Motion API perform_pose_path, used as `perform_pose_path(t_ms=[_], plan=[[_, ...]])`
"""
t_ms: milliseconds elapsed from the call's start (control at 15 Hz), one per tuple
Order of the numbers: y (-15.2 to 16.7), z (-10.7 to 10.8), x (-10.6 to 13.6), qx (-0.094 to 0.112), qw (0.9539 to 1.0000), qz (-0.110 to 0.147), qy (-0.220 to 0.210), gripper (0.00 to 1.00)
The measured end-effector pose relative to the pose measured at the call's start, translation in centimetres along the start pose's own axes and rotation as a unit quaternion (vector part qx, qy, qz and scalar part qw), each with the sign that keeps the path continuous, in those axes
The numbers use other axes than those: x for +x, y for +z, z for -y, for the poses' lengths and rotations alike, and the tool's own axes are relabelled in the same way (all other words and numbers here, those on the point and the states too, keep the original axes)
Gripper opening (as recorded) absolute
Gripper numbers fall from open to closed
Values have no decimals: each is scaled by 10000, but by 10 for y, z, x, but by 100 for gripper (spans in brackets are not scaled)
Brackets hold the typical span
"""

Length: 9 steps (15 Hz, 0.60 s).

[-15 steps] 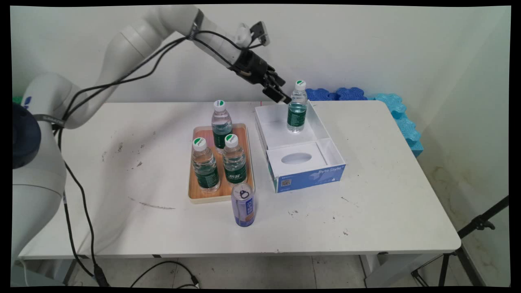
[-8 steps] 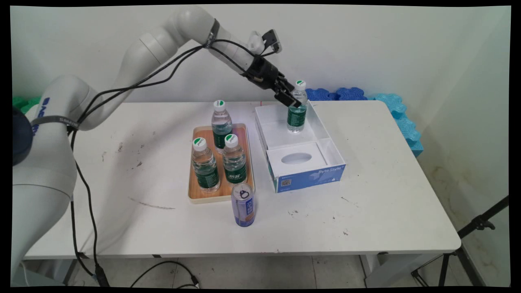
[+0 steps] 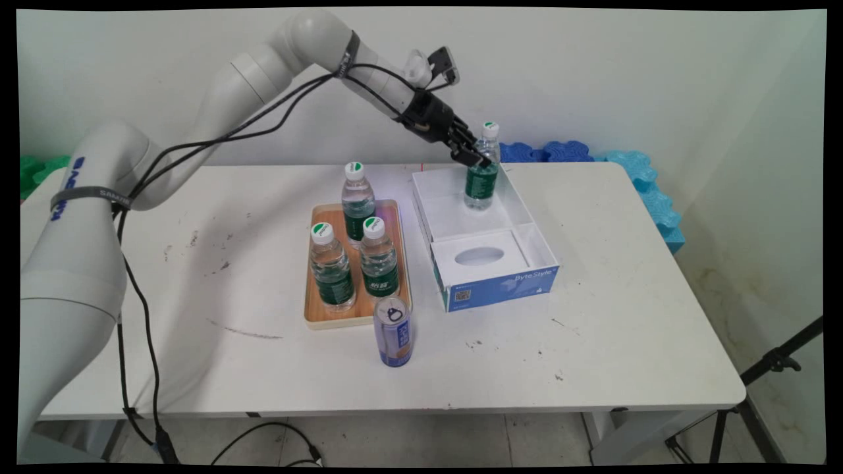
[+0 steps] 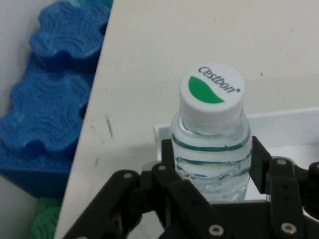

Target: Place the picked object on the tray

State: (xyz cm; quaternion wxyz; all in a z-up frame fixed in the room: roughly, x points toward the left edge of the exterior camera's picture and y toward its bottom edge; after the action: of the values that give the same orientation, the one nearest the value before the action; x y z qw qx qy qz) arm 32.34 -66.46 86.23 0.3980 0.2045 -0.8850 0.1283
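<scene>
My black gripper is shut on the shoulder of a clear water bottle with a green label and a white cap. The bottle stands in the far compartment of an open white and blue box and leans slightly to the right. In the hand view, the fingers press both sides of the bottle just below its cap, which reads Cestbon. The box's white rim shows behind it.
A wooden tray left of the box holds three more water bottles. A blue drink can stands in front of the tray. Blue foam pieces lie along the table's far right edge by the wall.
The gripper moved right and down to the bottle in the box and closed on its shoulder. The bottle's cap has since shifted up and to the right.
</scene>
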Motion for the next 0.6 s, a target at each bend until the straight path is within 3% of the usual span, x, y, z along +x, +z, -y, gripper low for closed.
perform_pose_path(t_ms=[267,600], plan=[[-42,-3,15,35,9997,-223,11,0],[-137,-3,24,45,9983,-569,94,0]])
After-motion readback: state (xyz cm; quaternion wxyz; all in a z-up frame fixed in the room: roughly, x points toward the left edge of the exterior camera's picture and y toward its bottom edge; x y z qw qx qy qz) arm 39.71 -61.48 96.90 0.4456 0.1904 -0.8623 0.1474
